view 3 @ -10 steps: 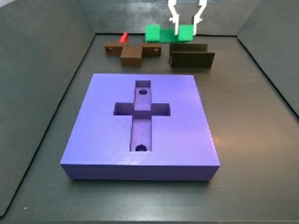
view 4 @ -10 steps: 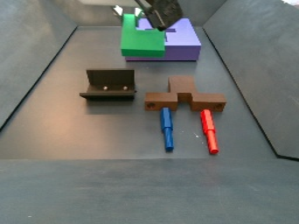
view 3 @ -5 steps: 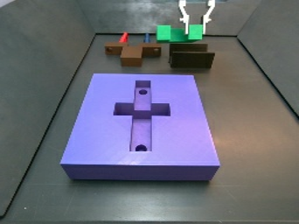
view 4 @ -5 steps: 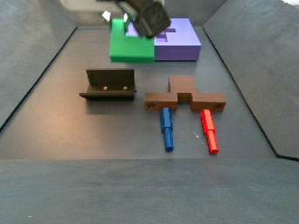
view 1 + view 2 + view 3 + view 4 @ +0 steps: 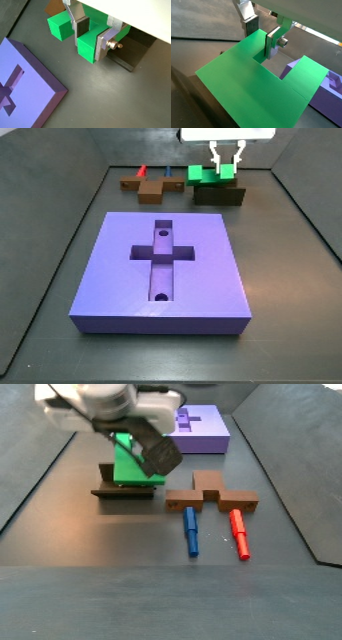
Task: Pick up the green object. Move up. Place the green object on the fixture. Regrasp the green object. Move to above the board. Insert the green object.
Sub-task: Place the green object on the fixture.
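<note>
The gripper point(image 5: 225, 161) is shut on one prong of the bright green U-shaped object point(image 5: 207, 174) and holds it low over the dark fixture point(image 5: 218, 195) at the far end. In a side view the gripper point(image 5: 144, 446) holds the green object point(image 5: 128, 464) right at the fixture point(image 5: 123, 487); I cannot tell if they touch. In both wrist views the silver fingers point(image 5: 105, 44) point(image 5: 272, 44) flank a green prong point(image 5: 86, 48) point(image 5: 258, 85). The purple board point(image 5: 167, 268) with its cross-shaped recess lies apart in the middle, also showing in a wrist view point(image 5: 23, 85).
A brown cross-shaped block point(image 5: 211, 494) lies right of the fixture, with a blue peg point(image 5: 191, 530) and a red peg point(image 5: 239, 533) lying beside it. The dark bin walls point(image 5: 301, 213) slope up on both sides.
The gripper has carried the green object sideways and down, from high in the air to just over the fixture. The board and brown block have not moved.
</note>
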